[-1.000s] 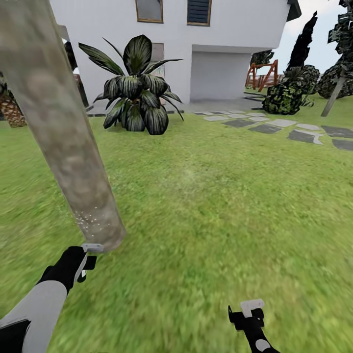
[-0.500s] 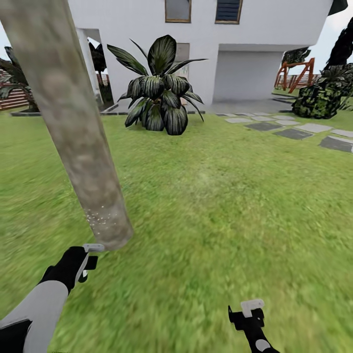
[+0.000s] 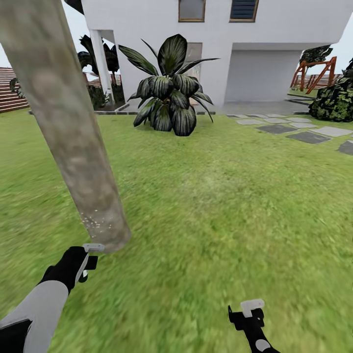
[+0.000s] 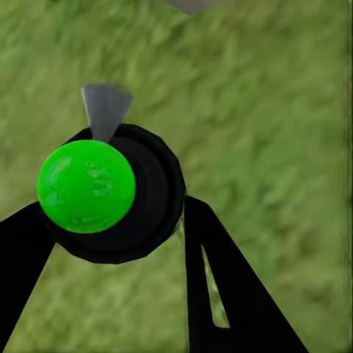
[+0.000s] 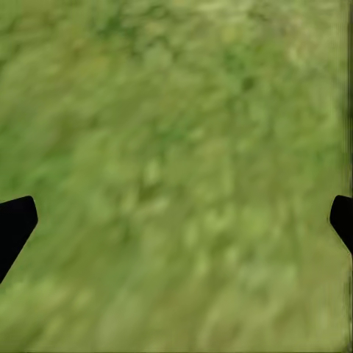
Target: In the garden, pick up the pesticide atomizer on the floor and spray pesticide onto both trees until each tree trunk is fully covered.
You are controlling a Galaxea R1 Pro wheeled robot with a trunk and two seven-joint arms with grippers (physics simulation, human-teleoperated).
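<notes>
A thick grey-beige tree trunk (image 3: 68, 132) leans across the left of the head view and meets the grass floor (image 3: 220, 206) just ahead of my left arm. Fine white specks dot the bark near its base. My left gripper (image 3: 81, 262) is shut on the pesticide atomizer (image 4: 110, 191), a black round body with a bright green cap and a grey nozzle. Its grey nozzle tip (image 3: 93, 247) sits short of the trunk, with grass between them. My right gripper (image 3: 247, 314) hangs open low at the right over grass, its fingertips (image 5: 16, 220) wide apart with nothing between them.
A large dark broad-leaved plant (image 3: 169, 93) stands in front of a white house (image 3: 274, 44). Grey paving slabs (image 3: 304, 135) run off to the right toward a dark bush (image 3: 338, 100) and a red wooden frame (image 3: 314, 73). A reddish slatted fence (image 3: 7, 95) shows at far left.
The whole picture has shifted rightward, so the camera has turned left; the fence has come into view. Both arms keep their places in the view, with the atomizer still held.
</notes>
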